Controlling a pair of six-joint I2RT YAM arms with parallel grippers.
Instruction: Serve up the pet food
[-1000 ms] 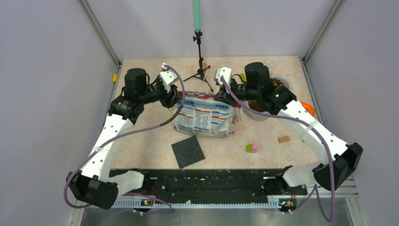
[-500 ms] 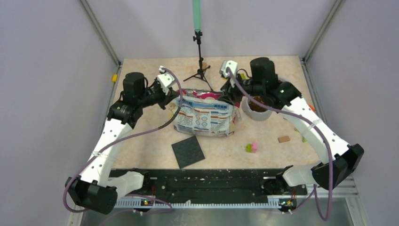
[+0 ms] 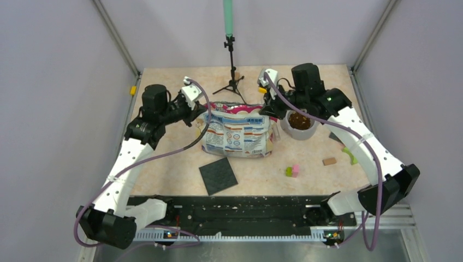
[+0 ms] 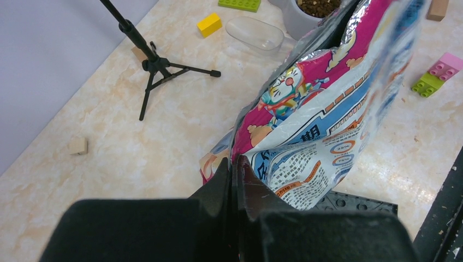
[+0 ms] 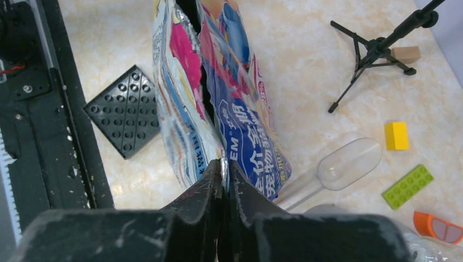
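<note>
Pinching opposite top edges of the bag (image 3: 237, 134), the left gripper (image 4: 233, 166) and right gripper (image 5: 222, 166) each clamped thin foil. Kibble (image 3: 299, 119) sat in the bowl (image 3: 306, 134) just beside it. Pulling apart evenly would likely draw the open mouth shut.

Lettering: the glossy pink-and-blue cartoon-printed bag (image 5: 240, 109) is showing white "EM" and large Chinese characters on its blue side.
Fine print: the bag's smaller printed text is staying too small to read.
</note>
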